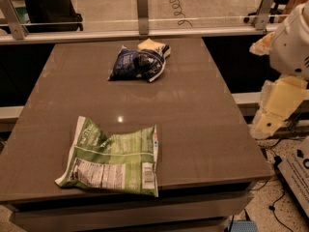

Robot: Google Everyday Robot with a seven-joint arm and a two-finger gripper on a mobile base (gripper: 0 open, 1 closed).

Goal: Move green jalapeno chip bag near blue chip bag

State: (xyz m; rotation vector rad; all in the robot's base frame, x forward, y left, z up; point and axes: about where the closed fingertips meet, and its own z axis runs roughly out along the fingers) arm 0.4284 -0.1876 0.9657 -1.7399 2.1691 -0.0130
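Green jalapeno chip bag [113, 161] lies flat in the lower left of the frame, close to the near edge of the brown table [193, 110], its white nutrition panel and barcode facing up. Its long axis runs roughly left to right across the frame, with the crumpled top corner rising toward the upper left.

The blue chip bag [137, 64] sits in the upper centre of the frame, toward the far edge of the table, touching a small pale yellow packet [152, 45] just behind it. A broad stretch of table top separates the two bags; they are well apart, so the task looks not yet begun.

The robot's hand [265, 120] hangs at the right edge of the frame, off the side of the table and below the white arm housing [292, 37]. It touches neither bag and appears to carry nothing; whether it is open or closed cannot be told from this view.

From the hand, the green jalapeno chip bag lies to the left and toward the bottom of the frame, across the width of the table. The coming reach would likely have to cross leftward over the table's near right corner, meeting the bag at its right-hand short edge, before any carry toward the upper centre.
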